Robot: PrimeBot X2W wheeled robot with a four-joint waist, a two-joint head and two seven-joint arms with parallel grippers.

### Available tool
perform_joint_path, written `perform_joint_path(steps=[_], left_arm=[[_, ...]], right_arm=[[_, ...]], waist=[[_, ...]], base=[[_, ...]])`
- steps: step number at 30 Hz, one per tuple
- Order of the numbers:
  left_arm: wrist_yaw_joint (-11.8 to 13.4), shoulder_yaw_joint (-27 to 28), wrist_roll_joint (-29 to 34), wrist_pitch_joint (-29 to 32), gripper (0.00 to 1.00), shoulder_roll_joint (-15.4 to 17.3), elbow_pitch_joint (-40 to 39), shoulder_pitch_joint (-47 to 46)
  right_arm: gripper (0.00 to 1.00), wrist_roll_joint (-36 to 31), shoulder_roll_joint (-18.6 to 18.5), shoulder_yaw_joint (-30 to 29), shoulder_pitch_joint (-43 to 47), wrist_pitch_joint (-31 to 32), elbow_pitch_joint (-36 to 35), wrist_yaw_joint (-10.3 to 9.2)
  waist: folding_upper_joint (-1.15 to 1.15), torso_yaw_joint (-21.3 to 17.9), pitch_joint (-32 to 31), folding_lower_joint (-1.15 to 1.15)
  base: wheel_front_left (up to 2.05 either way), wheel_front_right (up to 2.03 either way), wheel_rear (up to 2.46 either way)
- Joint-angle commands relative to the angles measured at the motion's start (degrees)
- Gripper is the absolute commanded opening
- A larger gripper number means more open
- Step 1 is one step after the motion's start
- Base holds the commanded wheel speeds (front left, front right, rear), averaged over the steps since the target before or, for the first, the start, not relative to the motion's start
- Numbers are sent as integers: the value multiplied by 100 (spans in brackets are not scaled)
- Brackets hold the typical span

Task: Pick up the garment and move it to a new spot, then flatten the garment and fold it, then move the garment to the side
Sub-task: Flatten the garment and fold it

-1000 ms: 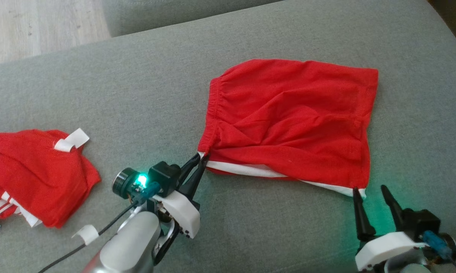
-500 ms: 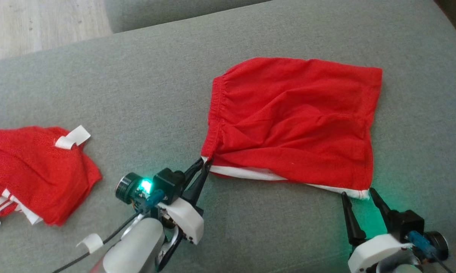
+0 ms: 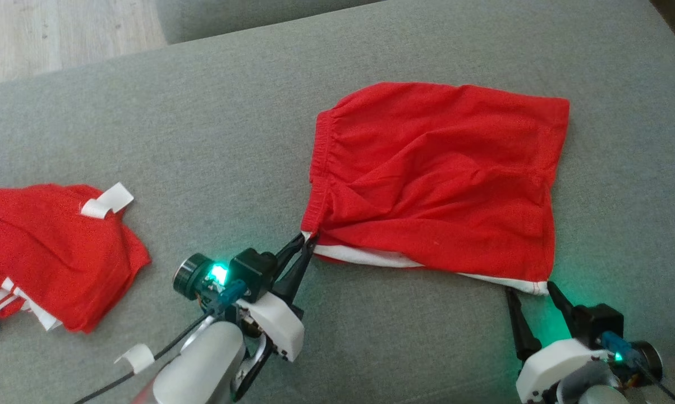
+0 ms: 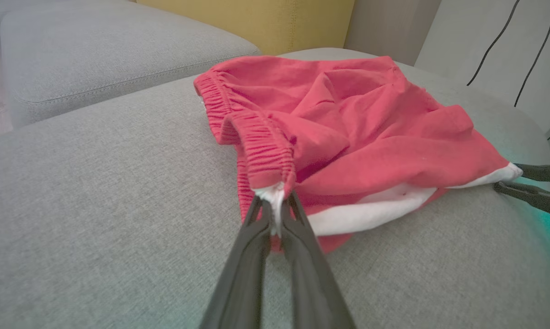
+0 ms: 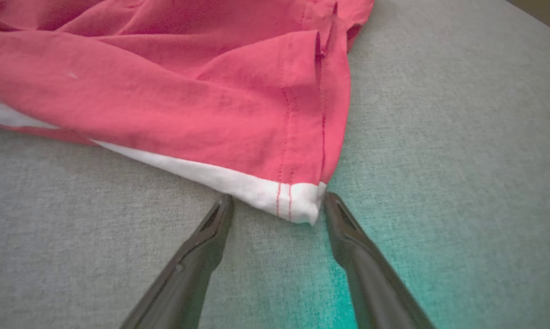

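Note:
The garment (image 3: 432, 179), red shorts with a white side stripe, lies spread and wrinkled on the grey couch cushion (image 3: 202, 140). My left gripper (image 3: 306, 238) is shut on the near left waistband corner; in the left wrist view the left gripper (image 4: 275, 205) pinches the white end of the elastic band of the garment (image 4: 348, 132). My right gripper (image 3: 531, 289) stands open at the near right hem corner. In the right wrist view the right gripper (image 5: 277, 205) has the white corner of the garment (image 5: 210, 105) between its fingertips, not clamped.
A second red garment (image 3: 51, 247) with white stripes and tags lies crumpled at the cushion's left. Another grey cushion (image 4: 96, 50) and wooden floor (image 3: 62, 28) lie beyond the far edge. A yellow backrest (image 4: 265, 18) stands behind.
My right gripper has moved down at the hem corner, which now lies between its open fingers. The left gripper keeps its hold; the view shifted slightly.

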Motion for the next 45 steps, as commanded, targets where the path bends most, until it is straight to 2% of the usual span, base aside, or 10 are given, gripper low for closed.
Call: perform_joint_path(steps=[1, 10, 11, 12, 13, 20, 30, 35, 40, 45], left_arm=[[22, 134, -34, -11, 0, 114, -195, -227], [44, 92, -57, 59, 0, 178, -279, -253], [48, 87, -60, 68, 0, 184, -287, -258], [52, 82, -62, 76, 0, 189, -293, -262], [55, 77, -64, 83, 0, 195, -298, -263], [101, 106, -117, 90, 0, 278, -340, -254], [83, 294, -268, 161, 0, 548, -589, -418], [-45, 493, -440, 407, 0, 688, -885, -896], [-141, 713, -548, 765, 0, 851, -1106, -1634], [-49, 1051, -672, 959, 0, 880, -1048, -2369]], right_arm=[[100, 53, -40, 157, -203, 3, -114, -4], [100, 106, -40, 280, -300, -11, 25, -4], [96, 128, -40, 315, -316, 0, 43, -4], [38, 148, -40, 339, -330, 8, 59, -4], [0, 162, -40, 359, -342, 2, 69, -4], [0, 220, -40, 237, -403, -252, -111, -4], [0, 537, -91, 129, -598, -432, -1081, -4], [0, 727, -415, 249, -1071, -56, -1682, -4], [0, 828, -942, 529, -1994, 414, -2064, -4], [0, 780, -1387, 822, -3119, 654, -2007, -4]], waist=[[0, -8, 7, 0], [0, -35, 39, 0], [0, -37, 43, 0], [0, -38, 44, 0], [0, -39, 42, 0], [0, -46, -27, 0], [0, 14, -208, 0], [0, 85, -400, 0], [0, 152, -634, 0], [0, 208, -885, 0]], base=[[0, 0, 0], [0, 0, 0], [0, 0, 0], [0, 0, 0], [0, 0, 0], [0, 0, 0], [0, 0, 0], [0, 0, 0], [0, 0, 0], [0, 0, 0]])
